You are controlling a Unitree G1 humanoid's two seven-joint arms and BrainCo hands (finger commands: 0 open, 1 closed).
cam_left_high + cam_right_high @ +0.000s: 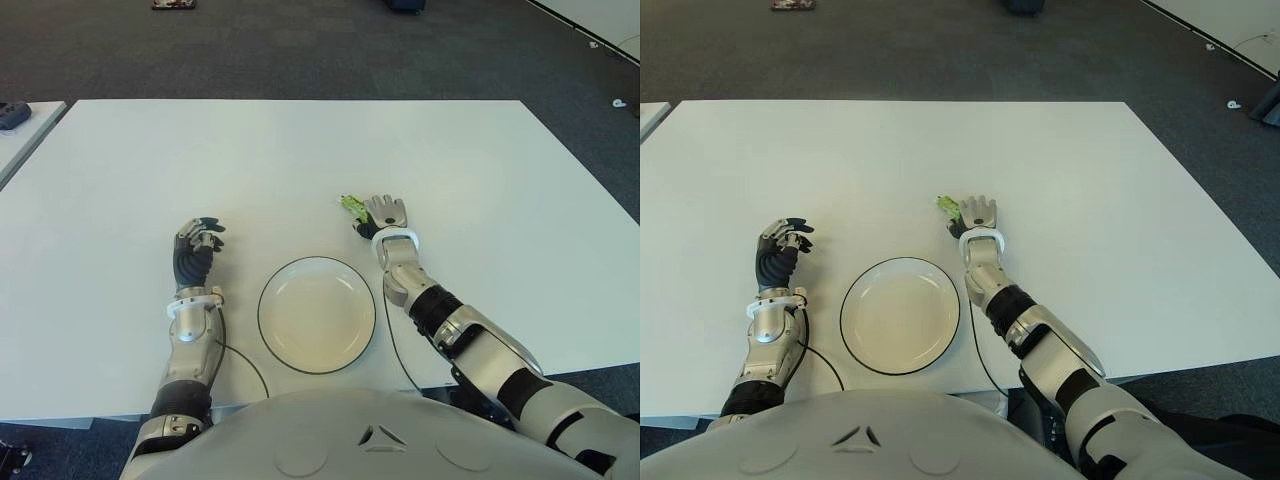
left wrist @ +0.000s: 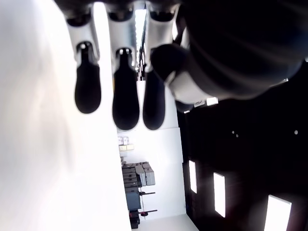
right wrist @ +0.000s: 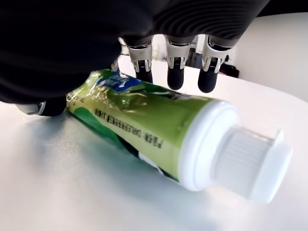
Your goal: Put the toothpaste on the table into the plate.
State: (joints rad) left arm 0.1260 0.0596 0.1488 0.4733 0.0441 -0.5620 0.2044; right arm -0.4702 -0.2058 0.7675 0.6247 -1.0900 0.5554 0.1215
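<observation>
A green toothpaste tube [image 3: 144,120] with a white cap lies on the white table [image 1: 300,150], just beyond the plate's far right side. My right hand [image 1: 385,213] is directly over it with the palm down. Its fingers [image 3: 175,77] reach straight past the tube without curling round it, and the thumb shows by the crimped end. From the head, much of the green tube [image 1: 350,206] shows at the hand's left edge. The white plate [image 1: 316,315] with a dark rim holds nothing. My left hand [image 1: 198,245] shows left of the plate, loosely bent, holding nothing.
A thin black cable [image 1: 245,360] runs from my left arm to the table's near edge. A second table [image 1: 20,130] with a dark object stands at the far left. Dark carpet surrounds the table on the far and right sides.
</observation>
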